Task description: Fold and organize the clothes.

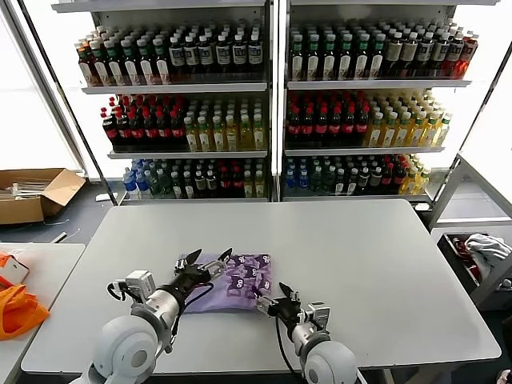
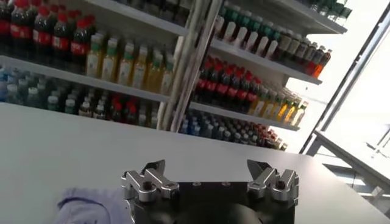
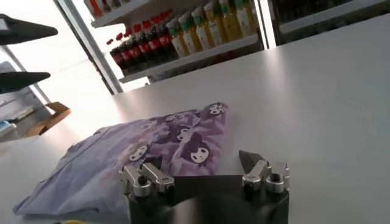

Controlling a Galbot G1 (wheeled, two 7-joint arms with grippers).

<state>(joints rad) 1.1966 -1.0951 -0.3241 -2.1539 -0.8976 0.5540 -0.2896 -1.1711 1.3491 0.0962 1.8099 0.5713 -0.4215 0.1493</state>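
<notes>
bright backlight from windows – glare washes edges

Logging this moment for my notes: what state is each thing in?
T-shirt: folded, lying flat on the table, print up.
Left claw: open, over the shirt's left edge.
Right claw: open, at the shirt's near right corner.
Cardboard box: open.

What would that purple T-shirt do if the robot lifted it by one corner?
The folded lavender T-shirt would probably droop and unfold: it lies flat in soft, thin layers with rumpled edges. It looks light, so a push on the smooth white table would likely slide or bunch it. Nothing suggests rolling or breaking.
</notes>
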